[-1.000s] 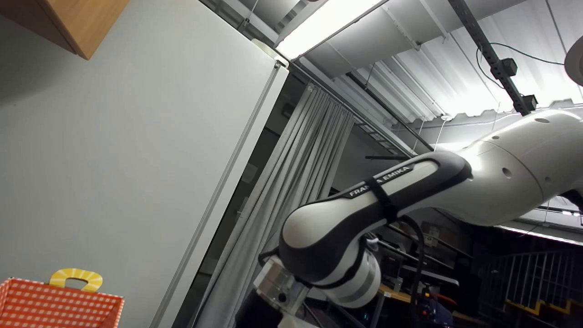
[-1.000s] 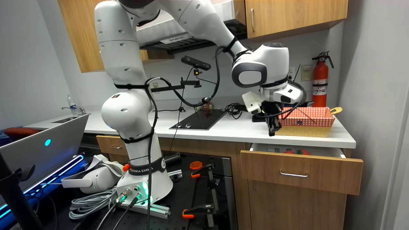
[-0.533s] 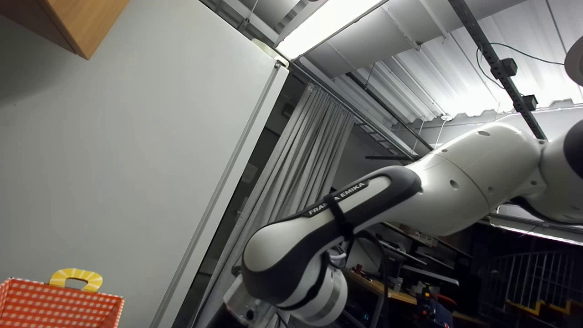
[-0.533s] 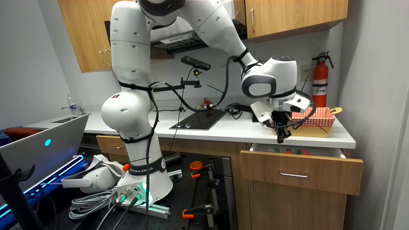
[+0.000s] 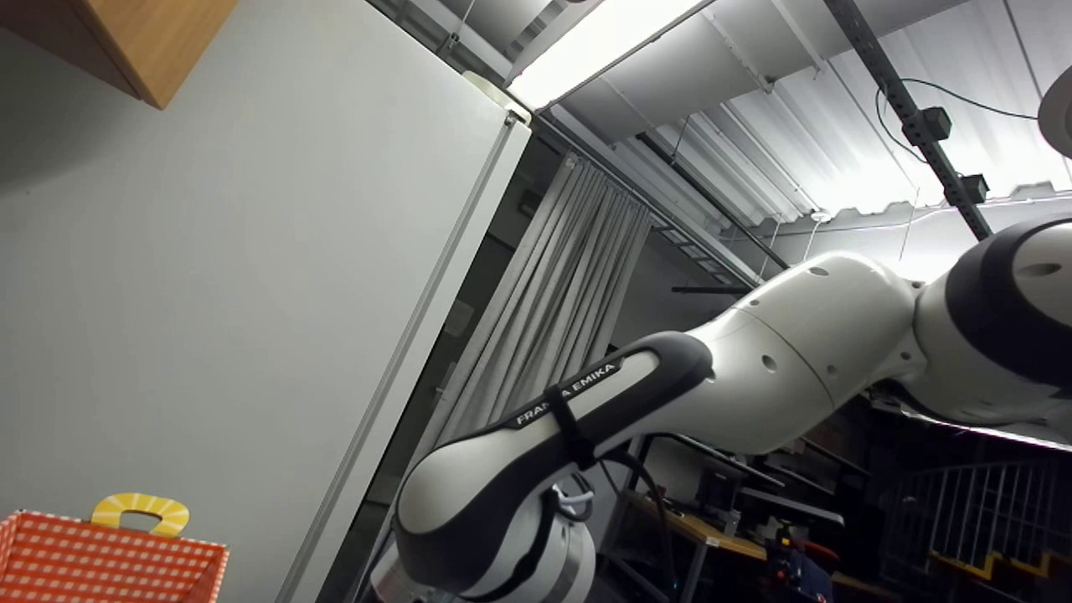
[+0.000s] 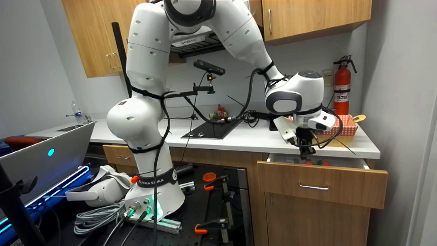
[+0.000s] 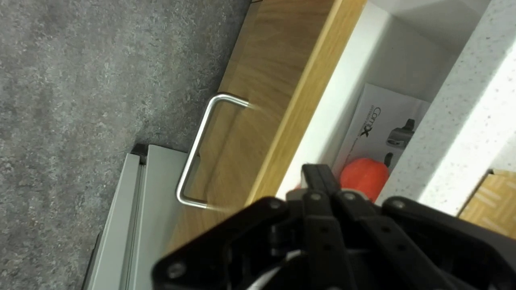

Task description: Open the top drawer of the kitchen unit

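Under the front edge of the bench (image 6: 252,141), by its right-hand corner in an exterior view, the top drawer (image 6: 322,176) stands pulled out. The pincer (image 7: 318,171) points down over it, just beyond that edge, jaws pressed together and holding nothing. A red-checked basket (image 6: 348,128) rests near the same corner.

Basket (image 6: 347,129) on countertop (image 6: 259,141) — drawer (image 6: 348,186) below

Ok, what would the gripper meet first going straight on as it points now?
The open drawer, most likely: its front panel or a red item inside; depth is unclear, so I can't tell which.
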`<action>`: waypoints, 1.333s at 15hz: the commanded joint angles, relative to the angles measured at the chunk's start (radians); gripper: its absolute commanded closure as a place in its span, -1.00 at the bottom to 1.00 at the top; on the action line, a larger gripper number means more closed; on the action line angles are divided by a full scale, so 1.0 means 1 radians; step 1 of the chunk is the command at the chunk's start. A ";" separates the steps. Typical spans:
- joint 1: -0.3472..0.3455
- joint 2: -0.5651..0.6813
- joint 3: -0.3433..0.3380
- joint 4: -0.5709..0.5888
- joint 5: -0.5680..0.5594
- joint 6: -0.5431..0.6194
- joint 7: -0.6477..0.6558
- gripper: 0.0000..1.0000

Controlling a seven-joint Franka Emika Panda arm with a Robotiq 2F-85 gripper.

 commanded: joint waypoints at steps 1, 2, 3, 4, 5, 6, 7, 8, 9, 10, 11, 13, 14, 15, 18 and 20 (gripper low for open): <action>-0.043 0.061 0.024 0.049 -0.018 0.029 -0.021 1.00; -0.049 0.071 0.024 0.056 -0.022 0.030 -0.023 1.00; -0.055 0.080 0.025 0.063 -0.025 0.032 -0.025 1.00; -0.059 0.089 0.025 0.069 -0.029 0.033 -0.026 1.00; -0.064 0.096 0.025 0.075 -0.032 0.033 -0.026 1.00; -0.069 0.102 0.026 0.079 -0.035 0.032 -0.026 1.00; -0.075 0.107 0.030 0.085 -0.035 0.026 -0.027 1.00; -0.077 0.106 0.033 0.085 -0.035 0.026 -0.026 1.00; -0.080 0.102 0.038 0.084 -0.032 0.026 -0.027 1.00; -0.082 0.099 0.043 0.084 -0.031 0.023 -0.027 1.00; -0.083 0.096 0.047 0.085 -0.029 0.021 -0.026 1.00; -0.082 0.096 0.053 0.090 -0.030 0.020 -0.023 1.00; -0.080 0.096 0.056 0.090 -0.032 0.023 -0.023 1.00; -0.079 0.097 0.059 0.091 -0.033 0.025 -0.024 1.00; -0.078 0.114 0.061 0.106 -0.038 0.019 -0.022 1.00; -0.075 0.140 0.048 0.124 -0.057 0.014 -0.016 1.00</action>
